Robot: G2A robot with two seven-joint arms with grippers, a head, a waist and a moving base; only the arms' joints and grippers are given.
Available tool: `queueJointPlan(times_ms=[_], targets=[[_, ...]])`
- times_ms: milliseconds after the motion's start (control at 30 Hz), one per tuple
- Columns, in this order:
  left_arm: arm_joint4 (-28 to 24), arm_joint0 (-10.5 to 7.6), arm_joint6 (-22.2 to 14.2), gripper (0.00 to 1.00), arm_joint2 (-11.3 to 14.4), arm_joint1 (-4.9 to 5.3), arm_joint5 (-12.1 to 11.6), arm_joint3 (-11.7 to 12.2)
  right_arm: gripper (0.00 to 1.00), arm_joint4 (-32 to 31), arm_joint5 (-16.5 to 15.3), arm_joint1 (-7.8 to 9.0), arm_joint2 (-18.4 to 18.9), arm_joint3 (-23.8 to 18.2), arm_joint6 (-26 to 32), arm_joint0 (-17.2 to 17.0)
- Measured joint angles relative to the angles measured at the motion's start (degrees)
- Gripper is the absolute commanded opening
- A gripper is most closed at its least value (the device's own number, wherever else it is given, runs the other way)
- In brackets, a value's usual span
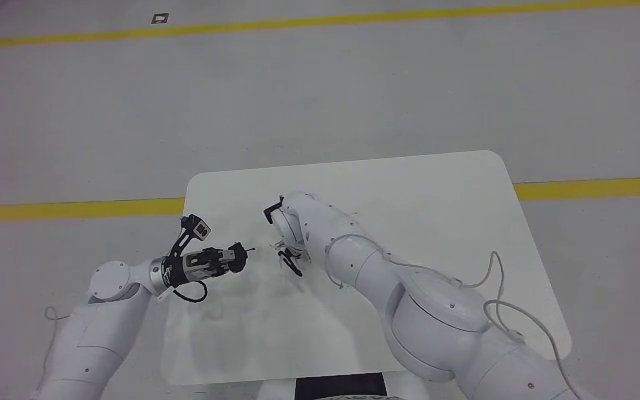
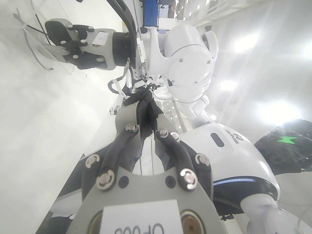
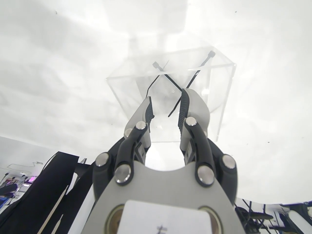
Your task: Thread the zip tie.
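My left gripper point(image 2: 147, 113) is shut on a black zip tie point(image 2: 143, 98), held above the white table point(image 1: 430, 200); in the top view it sits at the table's left point(image 1: 240, 255). My right gripper point(image 3: 165, 108) stands open over a clear plastic box point(image 3: 220, 93) holding black zip ties point(image 3: 195, 76). One tie's tail point(image 3: 175, 107) lies between its fingers, apart from both pads. The left wrist view shows that right gripper point(image 2: 46, 42) at the box point(image 2: 61, 10), a short way from my left gripper.
The two grippers are close together at the table's left half point(image 1: 291, 262). The right arm's bulky links point(image 1: 420, 300) cross the table's middle. The right half and far side of the table are bare. Yellow floor lines point(image 1: 300, 22) run beyond the table.
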Motion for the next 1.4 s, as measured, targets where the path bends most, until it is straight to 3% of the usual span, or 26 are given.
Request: queueJointPlan(times_ms=[267, 400, 567, 1033, 1200, 1300, 1400], targets=[[0.0, 0.0, 0.0, 0.0, 0.0, 0.0, 0.0, 0.0, 0.09, -0.04, -1.57, -0.71, 0.55, 1.74, -0.54, 0.19], [0.0, 0.0, 0.0, 0.0, 0.0, 0.0, 0.0, 0.0, 0.15, -0.49, -1.3, -0.78, 0.55, 1.77, -0.55, 0.25], [0.0, 0.0, 0.0, 0.0, 0.0, 0.0, 0.0, 0.0, 0.18, -2.41, 1.68, -0.86, -0.13, 1.52, 0.45, 0.35], [0.0, 0.0, 0.0, 0.0, 0.0, 0.0, 0.0, 0.0, 0.22, -2.17, 1.03, -0.82, 0.39, 2.4, 1.21, 0.1], [0.0, 0.0, 0.0, 0.0, 0.0, 0.0, 0.0, 0.0, 0.14, -2.01, 0.54, -0.84, 0.59, 2.74, 1.22, -0.05], [0.0, 0.0, 0.0, 0.0, 0.0, 0.0, 0.0, 0.0, 0.02, -2.13, 0.46, -0.85, 0.59, 2.79, 1.26, -0.17], [0.0, 0.0, 0.0, 0.0, 0.0, 0.0, 0.0, 0.0, 0.0, -2.31, 0.46, -0.84, 0.56, 2.79, 1.38, -0.22]])
